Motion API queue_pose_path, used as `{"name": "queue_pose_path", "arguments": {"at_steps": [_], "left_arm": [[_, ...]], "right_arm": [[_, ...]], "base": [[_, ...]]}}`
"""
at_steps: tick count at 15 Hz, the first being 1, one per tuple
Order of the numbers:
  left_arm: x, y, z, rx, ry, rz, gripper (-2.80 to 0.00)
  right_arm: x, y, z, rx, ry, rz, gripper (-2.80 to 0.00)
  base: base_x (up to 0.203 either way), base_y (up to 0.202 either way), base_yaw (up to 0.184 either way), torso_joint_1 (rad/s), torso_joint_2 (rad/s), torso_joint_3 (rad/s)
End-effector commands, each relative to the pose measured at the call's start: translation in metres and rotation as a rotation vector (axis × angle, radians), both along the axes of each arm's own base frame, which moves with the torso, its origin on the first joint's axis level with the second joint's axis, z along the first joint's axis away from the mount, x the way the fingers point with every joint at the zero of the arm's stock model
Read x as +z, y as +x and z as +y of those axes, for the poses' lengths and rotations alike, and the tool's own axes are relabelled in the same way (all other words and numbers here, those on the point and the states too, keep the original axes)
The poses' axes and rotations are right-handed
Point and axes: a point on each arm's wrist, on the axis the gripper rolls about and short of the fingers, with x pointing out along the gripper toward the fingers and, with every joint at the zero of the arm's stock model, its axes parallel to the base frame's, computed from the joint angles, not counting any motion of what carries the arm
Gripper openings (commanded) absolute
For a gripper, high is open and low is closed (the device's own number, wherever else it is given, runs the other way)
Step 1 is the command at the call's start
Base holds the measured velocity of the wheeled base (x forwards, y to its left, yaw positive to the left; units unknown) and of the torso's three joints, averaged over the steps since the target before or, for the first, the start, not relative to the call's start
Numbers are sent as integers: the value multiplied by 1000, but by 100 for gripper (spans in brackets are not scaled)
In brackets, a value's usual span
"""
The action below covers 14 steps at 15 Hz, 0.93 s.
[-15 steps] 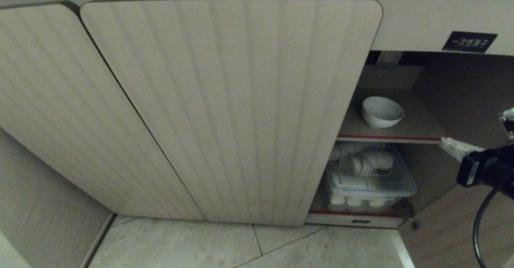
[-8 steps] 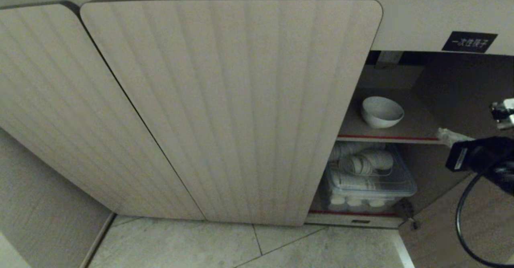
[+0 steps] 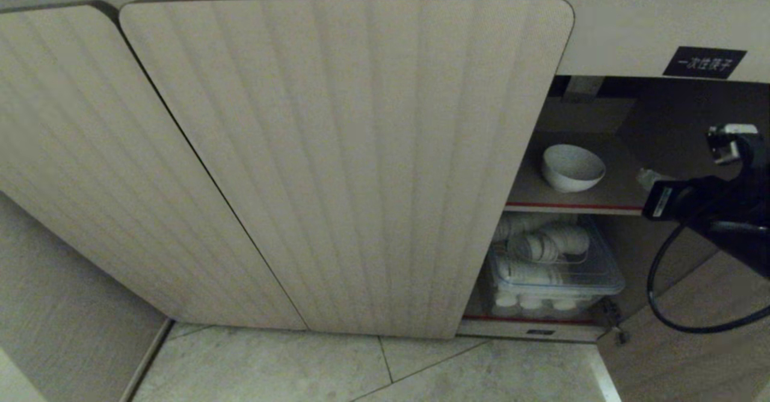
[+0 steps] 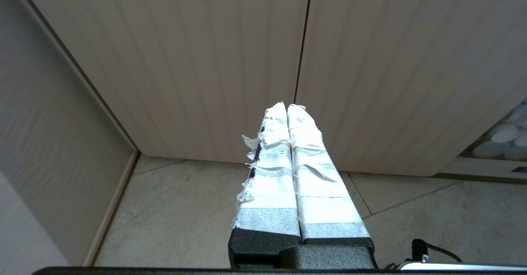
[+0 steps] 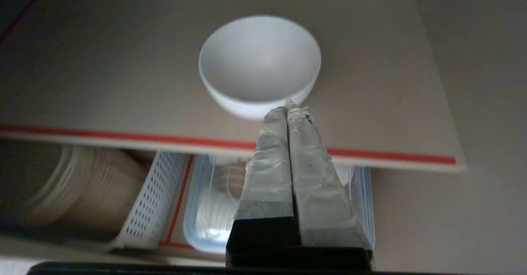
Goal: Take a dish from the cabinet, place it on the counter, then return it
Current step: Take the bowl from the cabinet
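Step 1, the reach: cabinet (image 3: 349, 167) open at right, dish (image 3: 572, 168) upright on its upper, red-edged shelf (image 3: 613, 200). Right arm comes in from the right at shelf level; right gripper (image 5: 288, 106) clenched, empty, tips just near of the dish. Next, I'd say: part fingers, straddle the rim. Left gripper (image 4: 287, 109) parked, clenched, facing closed doors.

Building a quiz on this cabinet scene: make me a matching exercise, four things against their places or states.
Things:
1. white bowl
2. clear lidded box
3. right pincer
4. black label

Places or states:
A. below the red-edged shelf
B. shut, empty, tips near the bowl
C. on the red-edged shelf
D. on the cabinet front, above the opening

Pairs: 1-C, 2-A, 3-B, 4-D
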Motion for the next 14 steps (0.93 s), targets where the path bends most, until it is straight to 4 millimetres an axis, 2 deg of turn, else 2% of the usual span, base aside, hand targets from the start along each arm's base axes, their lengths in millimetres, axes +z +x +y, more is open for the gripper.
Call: {"name": "queue_pose_path", "arguments": {"at_steps": [1, 9, 12, 14], "left_arm": [[0, 0, 0, 1, -1, -2, -280], [0, 0, 0, 1, -1, 0, -280], [0, 0, 0, 1, -1, -2, -280], [0, 0, 0, 1, -1, -2, -280]], "right_arm": [[1, 12, -1, 0, 0, -12, -280], [5, 34, -4, -20, -13, -47, -280], [5, 54, -7, -124, -9, -64, -280], [6, 60, -8, -126, -8, -73, -280]], "base": [[0, 0, 0, 0, 0, 0], [0, 0, 0, 0, 0, 0], [0, 0, 0, 0, 0, 0], [0, 0, 0, 0, 0, 0]]}}
